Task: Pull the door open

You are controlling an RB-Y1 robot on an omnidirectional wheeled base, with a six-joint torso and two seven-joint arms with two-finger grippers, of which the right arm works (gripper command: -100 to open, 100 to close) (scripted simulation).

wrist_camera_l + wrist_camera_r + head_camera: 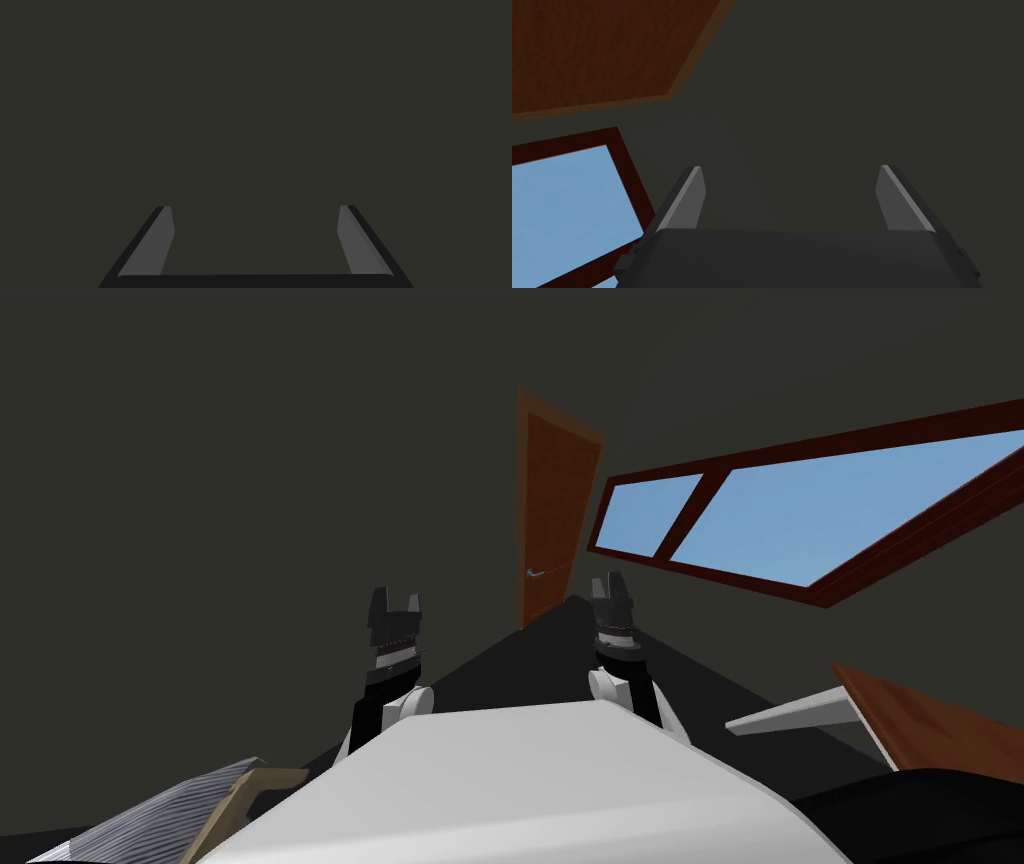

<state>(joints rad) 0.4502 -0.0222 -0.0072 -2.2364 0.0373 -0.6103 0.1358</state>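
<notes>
Bare dark floor is lying between the right gripper and the brown door, a window flanking it rightward.

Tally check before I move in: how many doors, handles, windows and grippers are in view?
door: 1
handle: 1
window: 1
grippers: 2, left gripper and right gripper
Total: 5
</notes>
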